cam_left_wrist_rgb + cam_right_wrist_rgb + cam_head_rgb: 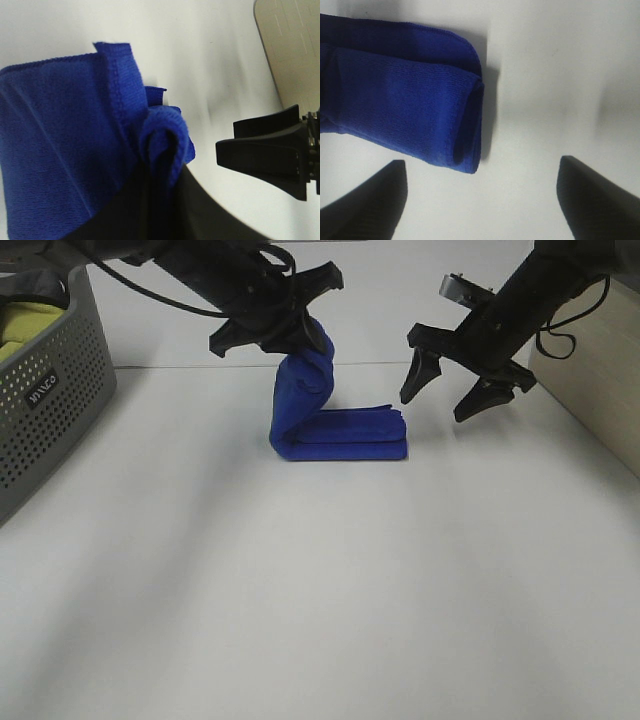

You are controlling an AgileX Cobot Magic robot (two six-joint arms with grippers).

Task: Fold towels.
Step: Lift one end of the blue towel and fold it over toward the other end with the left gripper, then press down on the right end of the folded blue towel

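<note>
The royal-blue towel [345,432] lies folded on the white table, with its left end lifted upright. My left gripper [296,340] is shut on that raised end, pinching a bunched fold of the towel [60,145] between its black fingers [200,220]. My right gripper [435,408] is open and empty, hovering just right of and above the towel's flat right end. In the right wrist view the folded end of the towel [405,105] lies beyond the spread fingertips [375,200], apart from them. The white tag is hidden.
A grey perforated basket [55,390] stands at the left edge with a yellow-green cloth [25,322] in it. A light wooden box [600,390] stands at the right; it also shows in the left wrist view [295,45]. White table [320,600] fills the front.
</note>
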